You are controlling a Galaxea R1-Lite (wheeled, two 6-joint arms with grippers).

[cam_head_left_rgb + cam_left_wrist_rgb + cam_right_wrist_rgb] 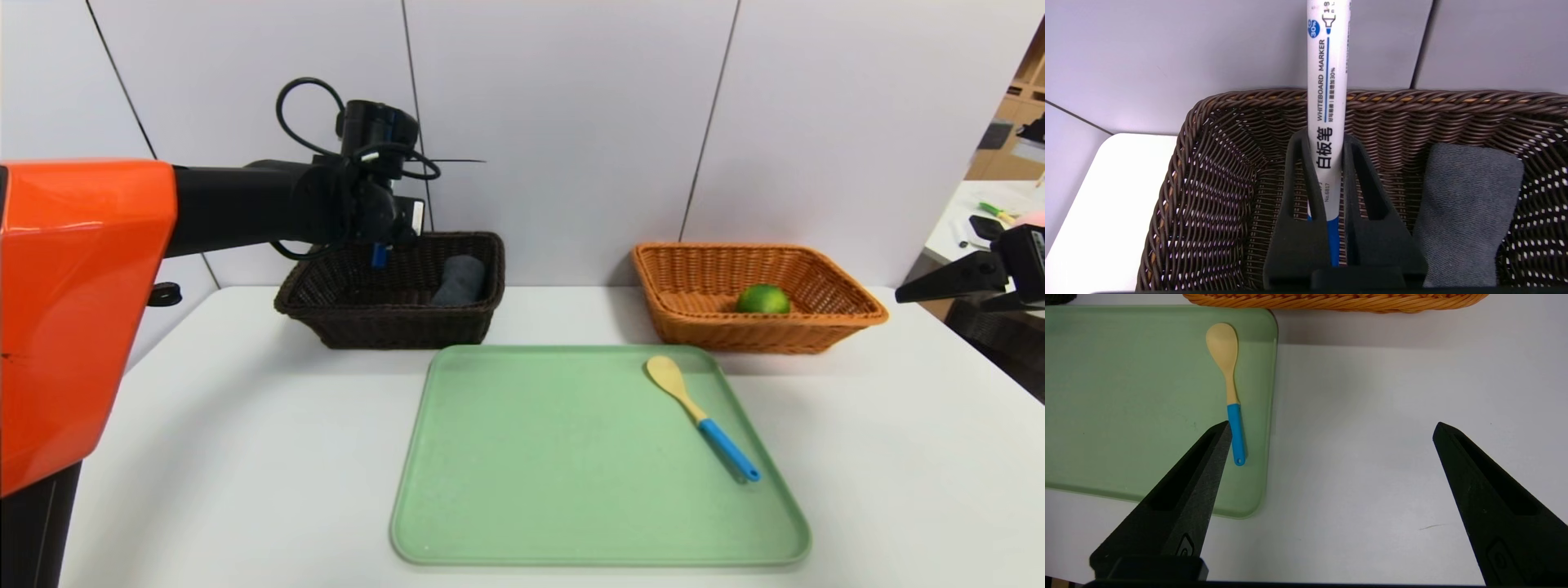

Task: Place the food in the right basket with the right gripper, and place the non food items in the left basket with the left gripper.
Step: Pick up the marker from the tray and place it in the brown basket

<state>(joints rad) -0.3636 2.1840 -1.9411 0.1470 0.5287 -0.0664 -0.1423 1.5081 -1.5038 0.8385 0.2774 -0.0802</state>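
Note:
My left gripper (pixel 380 249) (pixel 1325 141) hangs over the dark brown left basket (pixel 326 314) (pixel 1208 196), shut on the white marker (pixel 1327 102) with its blue cap toward the wrist. The rolled grey towel (pixel 459 280) (pixel 1466 212) lies inside that basket. The green lime (pixel 762 299) rests in the orange-tan right basket (pixel 849 314) (pixel 1339 301). On the green tray's right side lies the wooden spoon (pixel 700 416) (pixel 1229 384) with its blue handle. My right gripper (pixel 914 292) (pixel 1331 428) is open over bare table at the far right, holding nothing.
The pale green tray (pixel 531 474) (pixel 1126 396) sits at the table's front centre. Both baskets stand at the back against a white panel wall. A side table with clutter (pixel 992 216) is beyond the right edge.

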